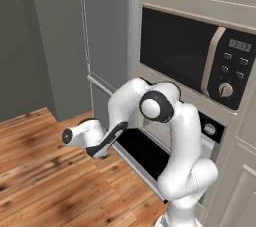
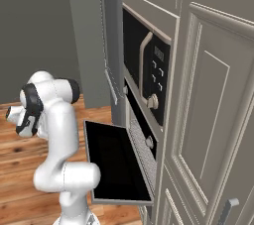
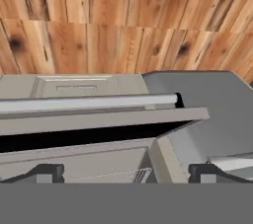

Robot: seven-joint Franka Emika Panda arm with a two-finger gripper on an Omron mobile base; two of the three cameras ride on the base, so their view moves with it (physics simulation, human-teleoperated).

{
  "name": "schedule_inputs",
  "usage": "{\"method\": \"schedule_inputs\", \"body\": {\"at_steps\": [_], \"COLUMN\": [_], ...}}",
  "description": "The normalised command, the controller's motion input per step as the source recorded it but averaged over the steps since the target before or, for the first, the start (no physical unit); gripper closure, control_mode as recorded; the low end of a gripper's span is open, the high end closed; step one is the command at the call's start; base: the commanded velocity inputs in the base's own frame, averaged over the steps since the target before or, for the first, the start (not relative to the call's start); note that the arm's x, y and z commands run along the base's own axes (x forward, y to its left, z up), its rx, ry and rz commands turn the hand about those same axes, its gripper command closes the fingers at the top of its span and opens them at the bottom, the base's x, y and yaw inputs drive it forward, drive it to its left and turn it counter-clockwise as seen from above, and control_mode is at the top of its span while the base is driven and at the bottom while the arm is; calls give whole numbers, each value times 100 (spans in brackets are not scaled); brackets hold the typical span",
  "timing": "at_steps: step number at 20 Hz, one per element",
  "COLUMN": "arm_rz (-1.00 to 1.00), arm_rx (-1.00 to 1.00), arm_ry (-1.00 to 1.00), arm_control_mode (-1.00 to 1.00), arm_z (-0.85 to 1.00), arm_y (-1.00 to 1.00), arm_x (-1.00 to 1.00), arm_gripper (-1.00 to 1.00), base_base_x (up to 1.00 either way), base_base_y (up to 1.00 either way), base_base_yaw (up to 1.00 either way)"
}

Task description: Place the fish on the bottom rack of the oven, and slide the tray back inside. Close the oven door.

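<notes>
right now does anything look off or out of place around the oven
The wide black glass oven door hangs fully open, lying flat over the wood floor. Behind it the silvery wire-grid bottom rack looks bare, with no fish on it. The white arm's two-finger gripper hangs open above the door's long silver bar handle, holding nothing.

Black-glass oven door (image 2: 116,162) with grey frame, knotty brown plank floor (image 1: 45,171), silvery rack (image 3: 123,175)

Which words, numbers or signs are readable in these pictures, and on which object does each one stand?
Microwave display: pale digits, too blurred to read.
Microwave keypad: small marks on the buttons, too small to read.
Oven knobs: no readable marking.
</notes>
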Motion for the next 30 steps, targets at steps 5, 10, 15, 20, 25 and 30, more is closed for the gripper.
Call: {"method": "schedule_inputs", "body": {"at_steps": [5,10,15,20,25,30], "arm_rz": [-4,-7,-14,-17,-15,-14], "arm_rx": [-23,-13,-10,-9,-7,-3], "arm_ry": [-31,-9,-5,-4,-3,-4], "arm_control_mode": [-100,-100,-100,-100,-100,-100], "arm_z": [-18,-59,-68,-78,-84,-62], "arm_y": [47,7,-3,-12,-17,-16], "arm_x": [-52,-4,0,17,45,45], "arm_gripper": [-100,-100,-100,-100,-100,-100], "base_base_x": [0,0,0,0,0,0], "base_base_y": [0,0,0,0,0,0], "base_base_yaw": [0,0,0,0,0,0]}}
